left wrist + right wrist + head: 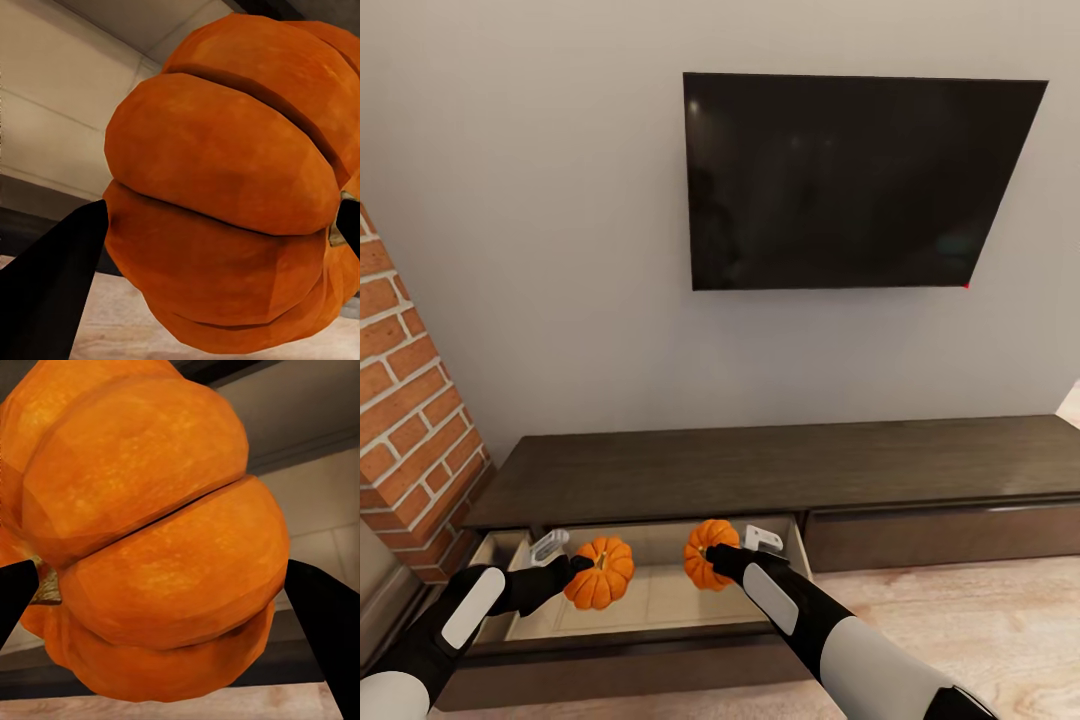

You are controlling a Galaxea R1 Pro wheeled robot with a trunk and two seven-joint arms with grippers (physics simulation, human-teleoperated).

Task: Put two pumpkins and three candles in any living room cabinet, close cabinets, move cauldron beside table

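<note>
Two orange ribbed pumpkins hang over the open left drawer of the long dark-brown cabinet [780, 470]. My left gripper [582, 572] is shut on the left pumpkin [600, 573], which looms large between the black fingers [52, 277] in the left wrist view as pumpkin [225, 187]. My right gripper [712, 556] is shut on the right pumpkin [707, 552], seen close up as pumpkin [150, 532] between dark fingers [326, 615]. The drawer's pale interior [660, 590] lies beneath both. Candles, cauldron and table are out of view.
A black wall-mounted TV [850, 180] hangs above the cabinet. A brick pillar [410, 420] stands at the left. The cabinet's right drawer front [950, 535] is closed. Light wood floor [980, 620] spreads to the right. Two white parts of my grippers show against the drawer's back.
</note>
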